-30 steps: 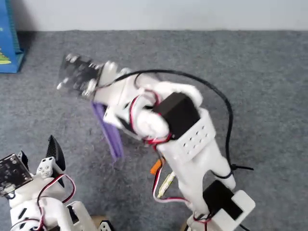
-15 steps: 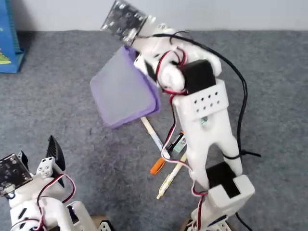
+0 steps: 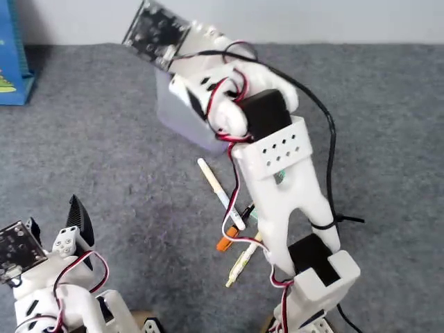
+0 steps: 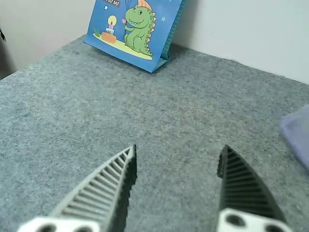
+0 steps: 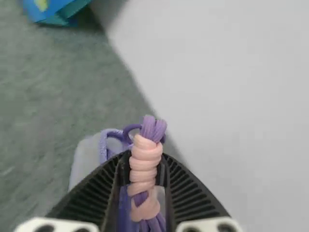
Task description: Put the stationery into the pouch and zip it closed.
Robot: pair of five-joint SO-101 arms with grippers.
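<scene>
Soft, even light falls from above on the grey carpet [image 3: 83,159]. My right arm [image 3: 277,180] lays a faint, diffuse shadow on the carpet beneath it; beyond the carpet the wall [image 3: 312,21] shows bright.

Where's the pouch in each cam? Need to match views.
High view: pouch, lavender, upper centre.
Left wrist view: pouch corner beyond the open left end effector, well away from the blue dinosaur desk calendar.
Right wrist view: pouch held by its cord in the shut right end effector.
Shared landmark: that calendar.
</scene>
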